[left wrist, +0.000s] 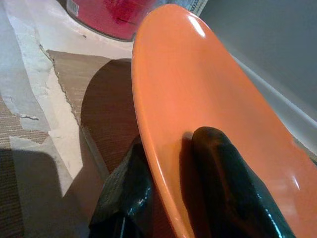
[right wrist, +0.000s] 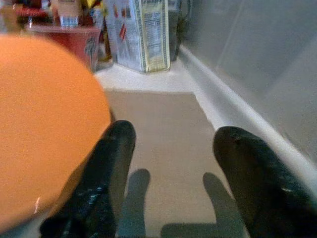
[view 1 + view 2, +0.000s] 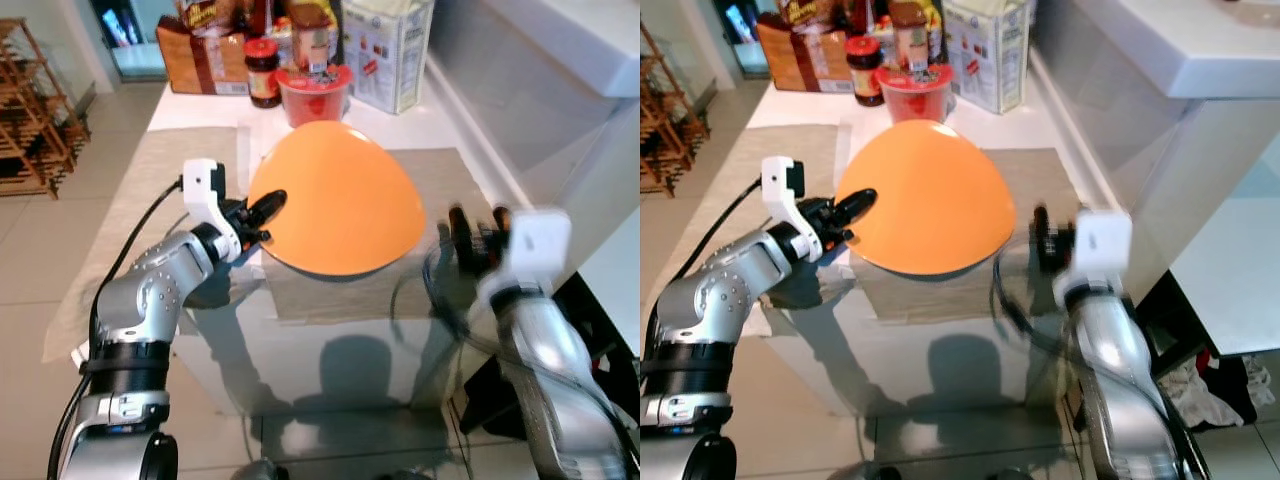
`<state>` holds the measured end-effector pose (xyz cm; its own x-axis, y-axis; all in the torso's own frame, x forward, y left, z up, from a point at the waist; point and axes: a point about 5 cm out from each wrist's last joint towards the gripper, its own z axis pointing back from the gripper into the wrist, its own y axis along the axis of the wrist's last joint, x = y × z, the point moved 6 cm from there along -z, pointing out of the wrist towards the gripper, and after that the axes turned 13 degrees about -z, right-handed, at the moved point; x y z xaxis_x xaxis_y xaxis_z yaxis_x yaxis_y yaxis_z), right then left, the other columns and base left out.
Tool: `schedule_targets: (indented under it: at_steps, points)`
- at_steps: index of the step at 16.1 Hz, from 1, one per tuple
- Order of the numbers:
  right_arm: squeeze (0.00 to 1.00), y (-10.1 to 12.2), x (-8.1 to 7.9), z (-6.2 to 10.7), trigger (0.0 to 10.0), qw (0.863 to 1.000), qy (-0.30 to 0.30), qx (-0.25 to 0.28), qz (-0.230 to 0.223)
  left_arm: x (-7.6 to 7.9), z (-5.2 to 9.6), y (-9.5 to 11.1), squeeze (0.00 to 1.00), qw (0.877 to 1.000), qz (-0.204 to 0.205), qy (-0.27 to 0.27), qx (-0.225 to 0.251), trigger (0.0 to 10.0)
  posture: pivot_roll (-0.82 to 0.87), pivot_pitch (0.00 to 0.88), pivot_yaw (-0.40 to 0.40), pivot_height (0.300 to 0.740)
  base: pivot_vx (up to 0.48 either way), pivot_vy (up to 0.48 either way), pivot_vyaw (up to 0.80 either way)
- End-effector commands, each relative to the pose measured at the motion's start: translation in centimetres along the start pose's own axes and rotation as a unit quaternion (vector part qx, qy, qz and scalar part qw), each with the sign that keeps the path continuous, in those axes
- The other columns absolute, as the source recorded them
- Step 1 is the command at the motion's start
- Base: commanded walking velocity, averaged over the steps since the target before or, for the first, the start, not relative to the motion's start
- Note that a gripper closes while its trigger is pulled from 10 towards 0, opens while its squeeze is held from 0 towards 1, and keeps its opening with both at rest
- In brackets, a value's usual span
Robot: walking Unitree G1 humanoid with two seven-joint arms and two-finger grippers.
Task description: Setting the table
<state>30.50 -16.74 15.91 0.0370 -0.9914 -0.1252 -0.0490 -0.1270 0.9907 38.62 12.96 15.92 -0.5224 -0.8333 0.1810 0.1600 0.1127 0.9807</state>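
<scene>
Left eye view: white table [image 3: 200, 110] running toward twelve o'clock, beige placemat [image 3: 455, 175] laid on its near end, and over that mat an orange plate [image 3: 340, 200], held tilted in the air. Plate's long axis lying roughly from nine to three o'clock, pinched rim at nine, hollow face turned up and toward the robot, far edge lifted.

Left gripper [image 3: 262, 212] clamped on that nine o'clock rim, one finger on the face, the other under it. Right gripper [image 3: 478, 232] parted and holding nothing, hovering just off the plate's three o'clock edge above the mat, blurred.

Best handled this way, by judgement: level the plate before lowering, centre it over the mat, bring the near edge down first, release only once the base sits flat. Thin rim pinch likely to let it swing, so slow wrist work advised.

Red tub [image 3: 315, 95] and jar [image 3: 263, 72] crowded at twelve o'clock; worth keeping clear.
</scene>
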Motion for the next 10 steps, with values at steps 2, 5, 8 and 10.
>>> schedule_targets:
  at_steps: [2,5,8,10]
  points:
    - [1.00,0.5,-0.4,1.7,10.0,1.000,0.014,0.005,0.022,-0.7,0.3,-0.5,0.00,0.999,-0.030,0.025,-0.011,0.0,-0.10,0.046,0.025,0.727,0.000,0.000,0.00]
    - [1.00,0.3,-1.1,5.7,10.0,0.997,0.052,0.016,0.063,-1.2,0.6,-0.9,0.00,0.998,-0.050,0.045,-0.010,0.0,-0.11,0.046,0.024,0.727,0.000,0.000,0.00]
    - [0.00,-2.1,0.8,8.8,10.0,0.993,0.041,-0.012,0.110,-1.5,1.1,-1.5,0.00,0.994,-0.082,0.071,-0.002,0.0,-0.12,0.037,0.023,0.727,0.000,0.000,0.00]
    - [0.00,-3.6,1.4,9.5,10.0,0.991,0.036,-0.034,0.124,-1.2,1.5,-1.8,0.00,0.993,-0.089,0.080,0.005,0.0,-0.12,0.033,0.024,0.727,0.000,0.000,0.00]
